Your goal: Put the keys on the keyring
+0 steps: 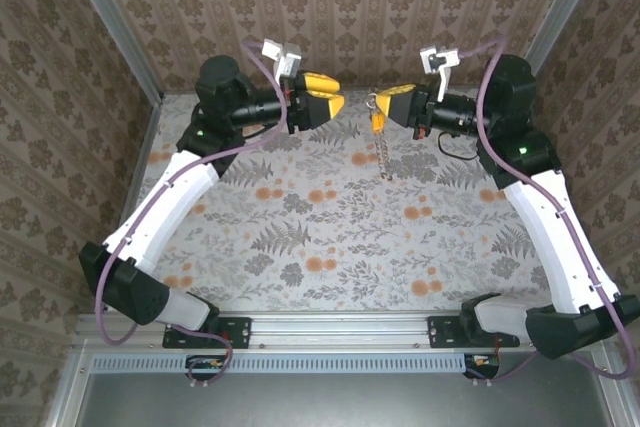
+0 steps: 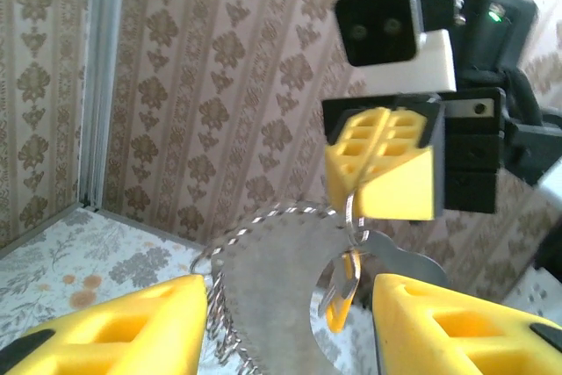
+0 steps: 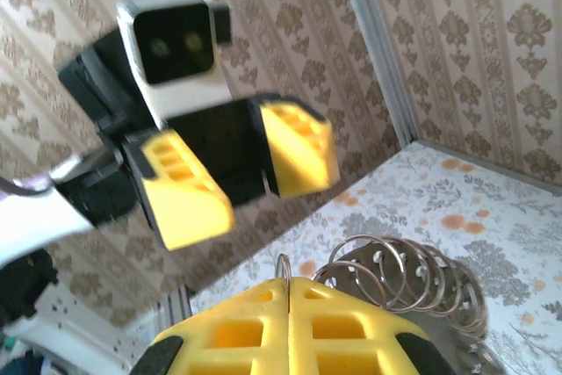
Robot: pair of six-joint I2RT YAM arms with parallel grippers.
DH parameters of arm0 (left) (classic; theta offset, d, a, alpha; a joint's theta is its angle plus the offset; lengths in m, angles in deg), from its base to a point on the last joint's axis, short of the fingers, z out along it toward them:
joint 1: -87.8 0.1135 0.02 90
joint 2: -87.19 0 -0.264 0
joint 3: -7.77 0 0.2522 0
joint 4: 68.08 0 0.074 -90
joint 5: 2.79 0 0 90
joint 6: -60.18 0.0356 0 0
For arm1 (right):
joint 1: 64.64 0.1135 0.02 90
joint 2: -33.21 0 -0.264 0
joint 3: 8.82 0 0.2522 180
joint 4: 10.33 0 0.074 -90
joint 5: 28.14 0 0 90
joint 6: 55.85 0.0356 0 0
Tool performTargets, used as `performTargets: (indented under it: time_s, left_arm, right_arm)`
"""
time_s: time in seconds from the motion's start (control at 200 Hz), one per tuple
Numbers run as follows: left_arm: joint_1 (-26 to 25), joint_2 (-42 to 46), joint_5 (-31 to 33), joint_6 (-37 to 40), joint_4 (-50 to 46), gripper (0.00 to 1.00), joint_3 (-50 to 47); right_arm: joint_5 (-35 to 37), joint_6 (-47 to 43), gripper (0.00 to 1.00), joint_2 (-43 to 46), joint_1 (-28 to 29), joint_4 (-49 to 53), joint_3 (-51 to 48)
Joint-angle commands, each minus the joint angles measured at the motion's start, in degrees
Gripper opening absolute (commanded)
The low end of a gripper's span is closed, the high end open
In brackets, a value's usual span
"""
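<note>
My right gripper (image 1: pixel 382 103) squeezes the keyring (image 1: pixel 384 153), which hangs straight down, the key (image 1: pixel 377 123) beside it. My left gripper (image 1: pixel 341 95) is half open, just left of the keyring.

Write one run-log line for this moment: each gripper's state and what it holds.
left gripper: open, empty | right gripper: shut on keyring, held above table | key: dangling under right gripper
</note>
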Motion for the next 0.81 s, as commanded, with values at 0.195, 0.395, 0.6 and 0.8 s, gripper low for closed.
performTargets:
  time_s: [0.195,0.395,0.6,0.8]
  left_arm:
    - [1.1,-5.3,-15.2,20.0,-28.4,0.33,13.5]
    - [1.1,-8.3,-17.7,22.4,-32.2,0.32,16.4]
    - [0.8,-10.7,-18.8,21.6,-32.0,0.31,17.7]
    - [-0.5,-12.4,-19.3,20.8,-31.0,0.29,18.2]
  right_arm:
    - [-3.0,-18.3,0.00,-5.5,-0.3,22.0,9.0]
    - [-4.4,-18.8,0.00,-6.1,0.0,21.8,8.7]
    - [-4.4,-18.6,0.00,-6.3,0.8,21.0,8.1]
    - [-4.3,-18.3,0.00,-6.4,1.5,20.2,7.4]
